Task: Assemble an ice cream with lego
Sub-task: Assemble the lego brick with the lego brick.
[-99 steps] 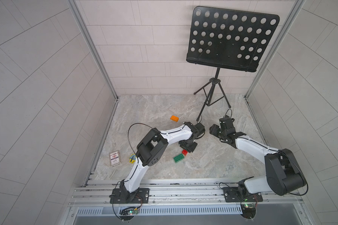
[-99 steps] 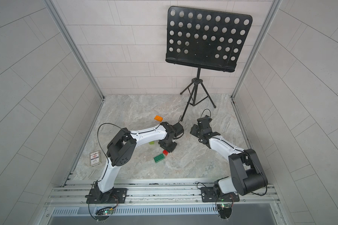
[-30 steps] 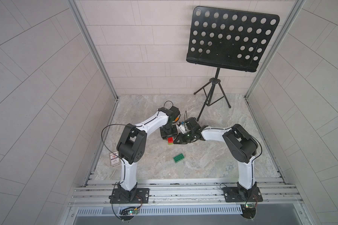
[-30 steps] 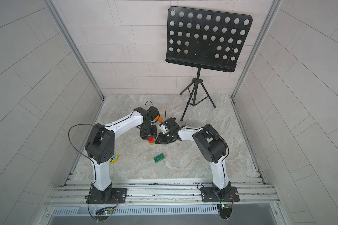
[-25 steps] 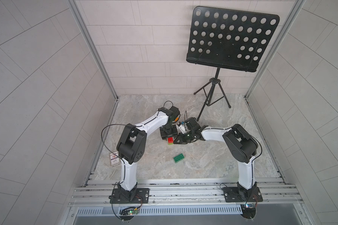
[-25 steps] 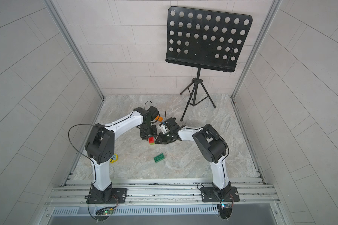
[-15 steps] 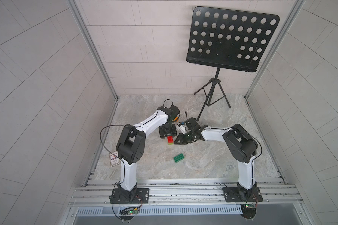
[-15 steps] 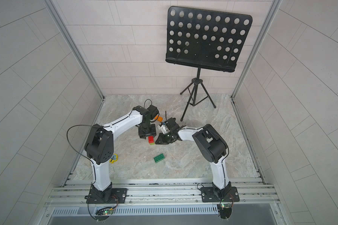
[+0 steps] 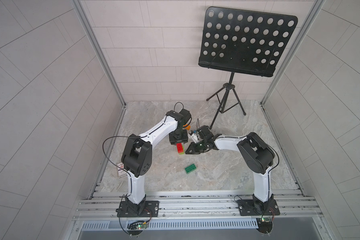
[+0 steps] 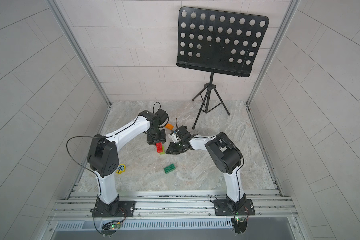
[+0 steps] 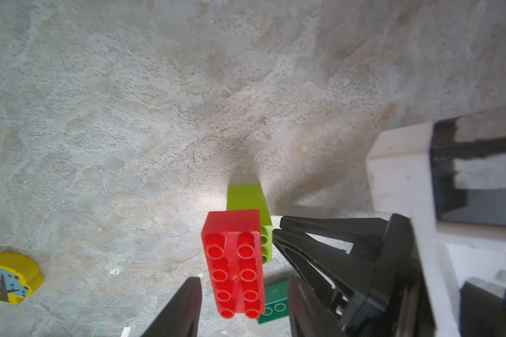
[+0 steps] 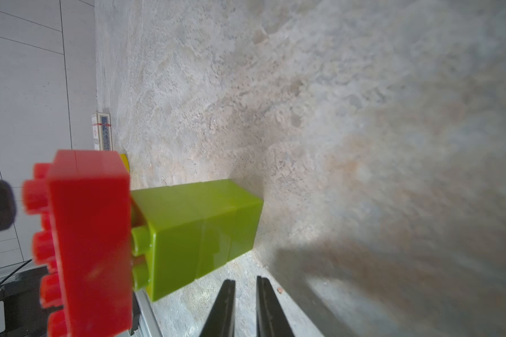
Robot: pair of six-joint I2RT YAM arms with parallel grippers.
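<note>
Since red brick on lime stem looks light, rigid, pinch its long sides; left gripper released astride it, right gripper clenched, empty.

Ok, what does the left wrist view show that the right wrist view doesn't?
Left wrist only: the dark green brick and the tree picture on the yellow piece. Right wrist only: the small box by the wall. Both: the red brick sitting off-centre on the lime-green stem.
</note>
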